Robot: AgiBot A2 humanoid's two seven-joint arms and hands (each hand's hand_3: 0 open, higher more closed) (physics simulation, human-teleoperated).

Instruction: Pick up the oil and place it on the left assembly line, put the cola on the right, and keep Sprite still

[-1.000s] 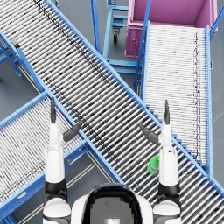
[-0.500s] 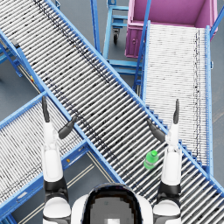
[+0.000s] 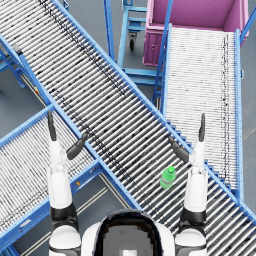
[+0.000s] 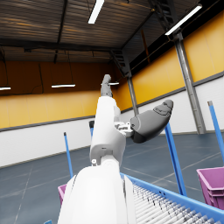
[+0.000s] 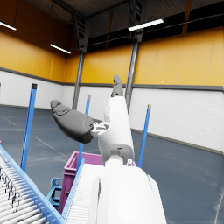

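Now the left hand (image 3: 57, 145) and right hand (image 3: 196, 150) are raised, fingers spread, holding nothing. The green Sprite bottle (image 3: 168, 177) stands on the middle conveyor (image 3: 100, 100), just beside the right arm, so a careless sweep could topple it.

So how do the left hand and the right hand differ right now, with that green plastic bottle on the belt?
The right hand is up at the right rail of the wide diagonal roller conveyor, close to the green plastic bottle beside its forearm; the left hand is far across from that bottle. The left hand is beside the left grey roller conveyor; the right hand is not. Both are open, fingers up, holding nothing.
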